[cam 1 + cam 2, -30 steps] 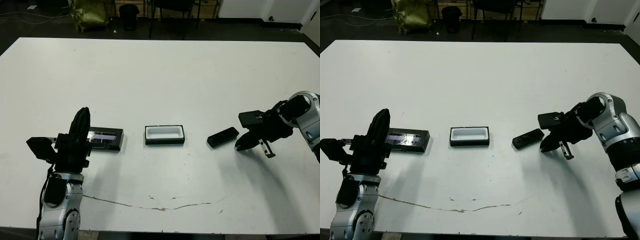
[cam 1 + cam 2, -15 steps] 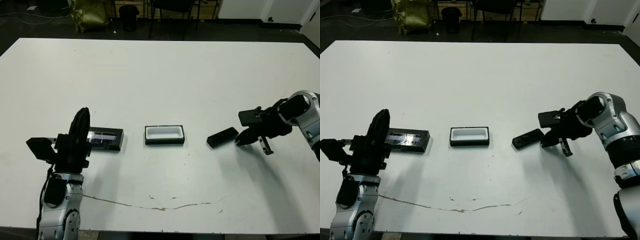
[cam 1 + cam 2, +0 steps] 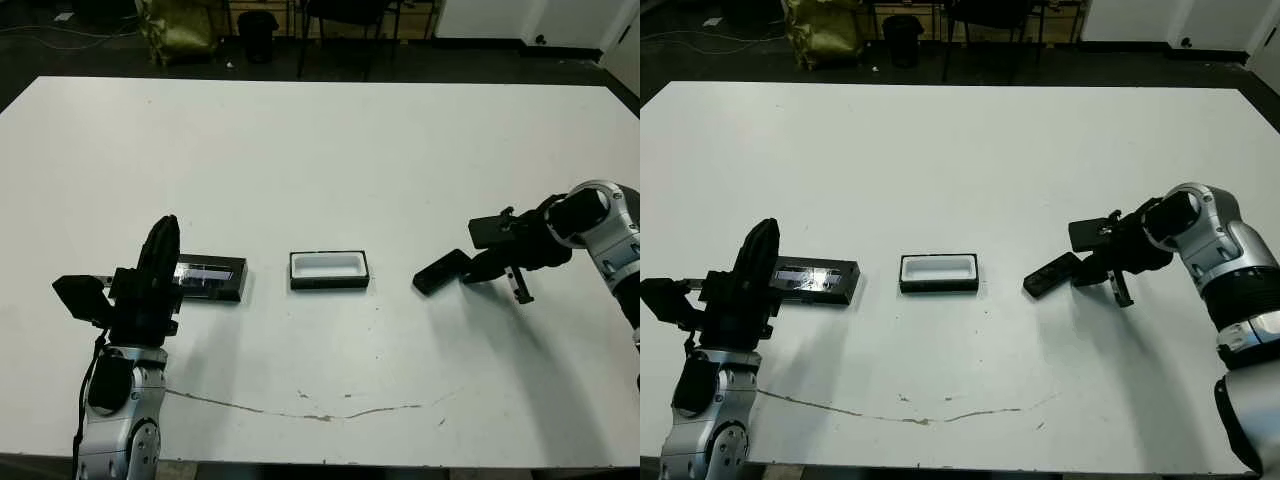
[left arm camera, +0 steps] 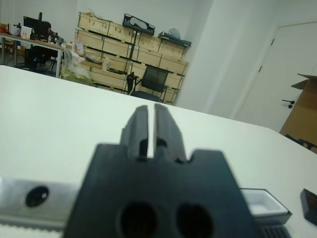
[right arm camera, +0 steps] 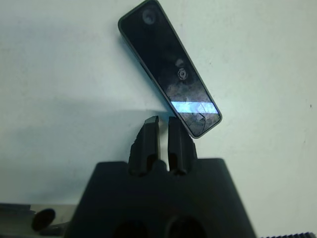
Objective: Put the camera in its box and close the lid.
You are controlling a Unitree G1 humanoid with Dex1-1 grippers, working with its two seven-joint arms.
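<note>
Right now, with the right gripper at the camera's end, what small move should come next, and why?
Probably push the camera's near end to turn it, keeping the right gripper shut: its fingers are nearly together beside the near end of the camera, which lies flat on the table, ungripped.

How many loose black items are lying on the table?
3: the lid lies by the left hand, the box sits mid-table, and the camera lies beside the right hand. None appear hidden.

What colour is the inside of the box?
White, inside black outer walls; the box shows this best in the left eye view.
</note>
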